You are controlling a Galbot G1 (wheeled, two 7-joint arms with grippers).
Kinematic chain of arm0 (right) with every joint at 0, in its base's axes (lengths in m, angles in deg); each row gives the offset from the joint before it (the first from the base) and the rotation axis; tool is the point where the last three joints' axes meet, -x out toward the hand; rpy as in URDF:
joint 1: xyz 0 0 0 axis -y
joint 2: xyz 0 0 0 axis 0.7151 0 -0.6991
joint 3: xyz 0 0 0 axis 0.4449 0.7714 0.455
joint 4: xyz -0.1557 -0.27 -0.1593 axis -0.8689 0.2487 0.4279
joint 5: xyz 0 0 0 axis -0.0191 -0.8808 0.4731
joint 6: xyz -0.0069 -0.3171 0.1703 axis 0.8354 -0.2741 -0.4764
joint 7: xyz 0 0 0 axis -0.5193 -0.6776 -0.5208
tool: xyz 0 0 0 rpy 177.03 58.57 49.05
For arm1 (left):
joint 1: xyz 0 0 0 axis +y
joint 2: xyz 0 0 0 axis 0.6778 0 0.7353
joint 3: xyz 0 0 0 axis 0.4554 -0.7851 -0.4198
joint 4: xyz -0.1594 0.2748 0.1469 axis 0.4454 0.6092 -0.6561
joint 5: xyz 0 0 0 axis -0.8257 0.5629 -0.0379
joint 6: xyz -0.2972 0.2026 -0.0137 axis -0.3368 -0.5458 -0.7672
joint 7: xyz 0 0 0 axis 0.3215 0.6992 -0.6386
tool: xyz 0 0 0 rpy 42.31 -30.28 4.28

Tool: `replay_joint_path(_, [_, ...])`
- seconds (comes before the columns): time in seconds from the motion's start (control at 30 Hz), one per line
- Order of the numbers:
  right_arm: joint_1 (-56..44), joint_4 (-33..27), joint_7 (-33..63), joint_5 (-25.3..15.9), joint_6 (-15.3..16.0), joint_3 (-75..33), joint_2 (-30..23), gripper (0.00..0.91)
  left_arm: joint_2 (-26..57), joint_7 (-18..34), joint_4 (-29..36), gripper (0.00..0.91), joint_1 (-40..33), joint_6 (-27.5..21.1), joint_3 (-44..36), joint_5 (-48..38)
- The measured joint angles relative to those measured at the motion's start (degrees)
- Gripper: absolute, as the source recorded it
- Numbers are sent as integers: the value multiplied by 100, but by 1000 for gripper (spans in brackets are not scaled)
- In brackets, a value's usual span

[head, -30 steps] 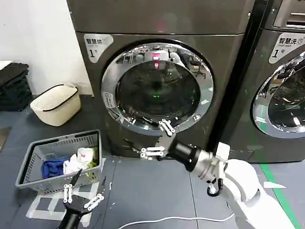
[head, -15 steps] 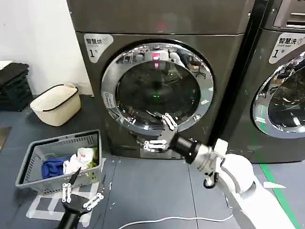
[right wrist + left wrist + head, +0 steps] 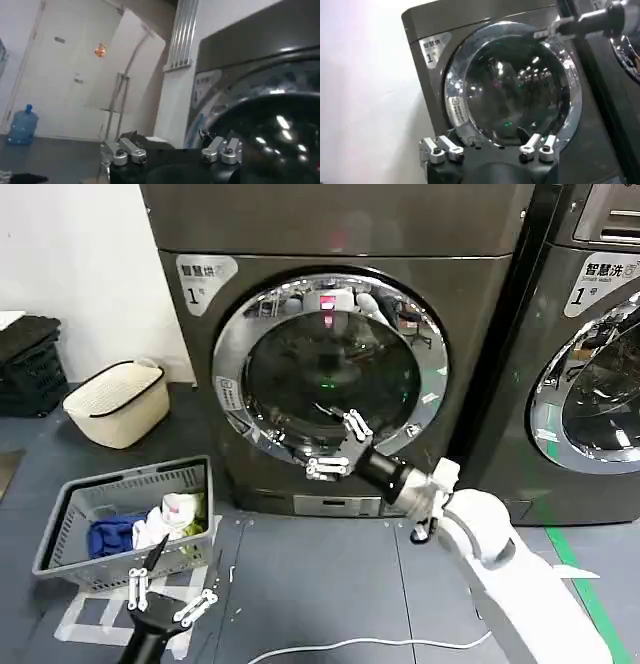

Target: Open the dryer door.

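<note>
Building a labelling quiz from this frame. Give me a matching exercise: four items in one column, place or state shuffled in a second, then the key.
Items:
1. right gripper
2. left gripper
3. dryer door
4. grey basket

Places or states:
A. shut, round glass front with chrome ring
B. open, at the door's lower rim
C. on the floor, holding laundry
D. open, low near the floor beside the basket

Pairs: 1-B, 2-D, 3-A, 4-C
</note>
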Motion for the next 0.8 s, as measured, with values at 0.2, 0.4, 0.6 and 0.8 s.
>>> replay_joint_path(0.2, [302, -420, 50, -4, -83, 268, -103, 907, -14, 0, 81, 907, 61, 1, 7, 5])
replay_joint_path(0.4, [596, -746, 153, -4, -98, 502, -220, 907, -45, 0, 135, 907, 102, 4, 20, 21])
replay_joint_path(0.6, [853, -1011, 244, -15, -106, 684, -339, 907, -81, 0, 155, 907, 141, 35, 23, 49])
replay_joint_path(0.8, [1053, -1247, 314, -65, -128, 823, -479, 907, -119, 0, 196, 907, 168, 85, 15, 86])
